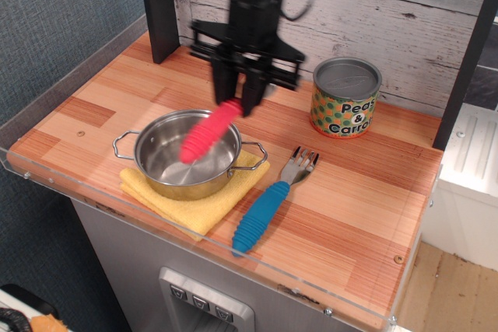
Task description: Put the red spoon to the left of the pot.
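Observation:
My gripper [240,103] is shut on the red spoon [208,132] and holds it in the air over the pot. The ribbed red-pink handle shows, hanging down and to the left; the spoon's bowl is mostly hidden behind the fingers. The pot [189,154] is a shallow round steel pot with two wire loop handles. It stands on a yellow cloth [194,200] at the front left of the wooden counter. The gripper is above the pot's back right rim.
A blue-handled fork [268,203] lies right of the pot, tines toward the back. A "Peas & Carrots" can [345,98] stands at the back right. A dark post [159,7] rises at the back left. Bare counter [82,118] lies left of the pot, with a clear rim along the edge.

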You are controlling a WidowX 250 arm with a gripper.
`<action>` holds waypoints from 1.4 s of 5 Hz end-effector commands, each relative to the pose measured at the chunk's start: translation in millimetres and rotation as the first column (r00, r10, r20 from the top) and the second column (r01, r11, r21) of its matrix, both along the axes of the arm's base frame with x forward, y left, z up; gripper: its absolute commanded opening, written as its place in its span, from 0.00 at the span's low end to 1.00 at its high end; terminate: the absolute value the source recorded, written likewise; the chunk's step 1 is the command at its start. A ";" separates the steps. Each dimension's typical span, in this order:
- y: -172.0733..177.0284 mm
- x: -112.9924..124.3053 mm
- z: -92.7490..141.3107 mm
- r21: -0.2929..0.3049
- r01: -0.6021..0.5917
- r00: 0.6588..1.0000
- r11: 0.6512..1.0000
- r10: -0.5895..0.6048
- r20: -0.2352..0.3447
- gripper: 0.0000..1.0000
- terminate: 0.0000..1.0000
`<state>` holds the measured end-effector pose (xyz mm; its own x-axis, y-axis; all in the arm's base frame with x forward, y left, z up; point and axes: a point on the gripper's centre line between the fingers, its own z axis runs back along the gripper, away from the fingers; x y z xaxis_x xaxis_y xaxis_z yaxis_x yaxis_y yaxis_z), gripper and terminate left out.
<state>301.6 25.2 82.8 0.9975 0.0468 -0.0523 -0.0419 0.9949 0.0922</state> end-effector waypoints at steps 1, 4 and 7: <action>46.5 11.6 26.3 0.120 0.077 0.996 0.990 -0.081 0.026 0.00 0.00; 106.2 9.1 8.0 0.177 0.058 0.998 0.983 -0.059 0.004 0.00 0.00; 133.3 -3.0 -17.8 0.209 0.030 0.999 0.977 -0.038 0.033 0.00 0.00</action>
<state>298.1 156.1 48.6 0.9991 0.0152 -0.0406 -0.0031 0.9590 0.2835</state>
